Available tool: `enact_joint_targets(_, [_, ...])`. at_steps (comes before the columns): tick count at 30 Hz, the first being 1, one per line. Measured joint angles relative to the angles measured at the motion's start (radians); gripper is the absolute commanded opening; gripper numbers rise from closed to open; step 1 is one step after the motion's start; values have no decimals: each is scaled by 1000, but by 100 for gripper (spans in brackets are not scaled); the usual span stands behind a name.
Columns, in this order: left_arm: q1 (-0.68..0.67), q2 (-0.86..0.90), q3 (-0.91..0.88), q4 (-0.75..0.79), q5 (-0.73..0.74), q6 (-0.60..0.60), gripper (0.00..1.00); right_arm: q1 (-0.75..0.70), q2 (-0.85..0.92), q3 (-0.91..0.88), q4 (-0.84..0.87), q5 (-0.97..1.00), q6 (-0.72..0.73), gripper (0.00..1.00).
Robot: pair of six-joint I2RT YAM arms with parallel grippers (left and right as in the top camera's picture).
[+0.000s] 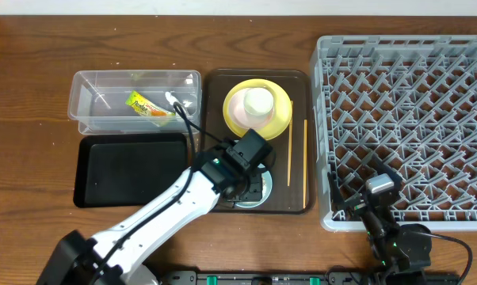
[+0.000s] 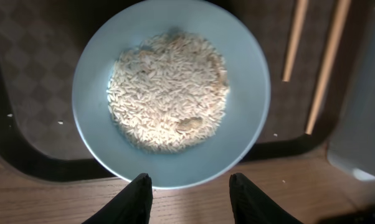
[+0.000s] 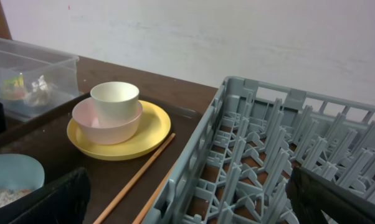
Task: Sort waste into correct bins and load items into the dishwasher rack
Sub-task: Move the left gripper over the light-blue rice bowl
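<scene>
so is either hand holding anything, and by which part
Nothing is held. The left hand hangs open above the near rim of the light blue bowl; the right hand is open too.

I see white rice [image 2: 169,90] in a light blue bowl [image 2: 250,81] on the faintly checkered dark brown tray [image 2: 32,74]; a cream cup [image 3: 114,99], pink bowl [image 3: 106,129] and yellow plate [image 3: 149,140]; a grey diamond-lattice rack [image 1: 405,119]; a black tray [image 1: 127,170]; a yellow-green wrapper [image 1: 147,105] printed orange.
</scene>
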Motion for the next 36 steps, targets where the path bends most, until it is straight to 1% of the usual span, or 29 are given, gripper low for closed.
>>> enact_joint_targets(7, [-14, 58, 0, 84, 8, -21, 43, 0, 0, 0, 0, 0, 0, 99])
enact_joint_targets(13, [-46, 66, 0, 150, 6, -27, 43, 0, 0, 0, 0, 0, 0, 99])
enact_joint_targets(21, [-91, 78, 0, 195, -3, -27, 43, 0, 0, 0, 0, 0, 0, 99])
enact_joint_targets(27, [-131, 112, 0, 207, -53, -28, 43, 0, 0, 0, 0, 0, 0, 99])
enact_joint_targets(36, [-136, 138, 0, 227, -85, -27, 43, 0, 0, 0, 0, 0, 0, 99])
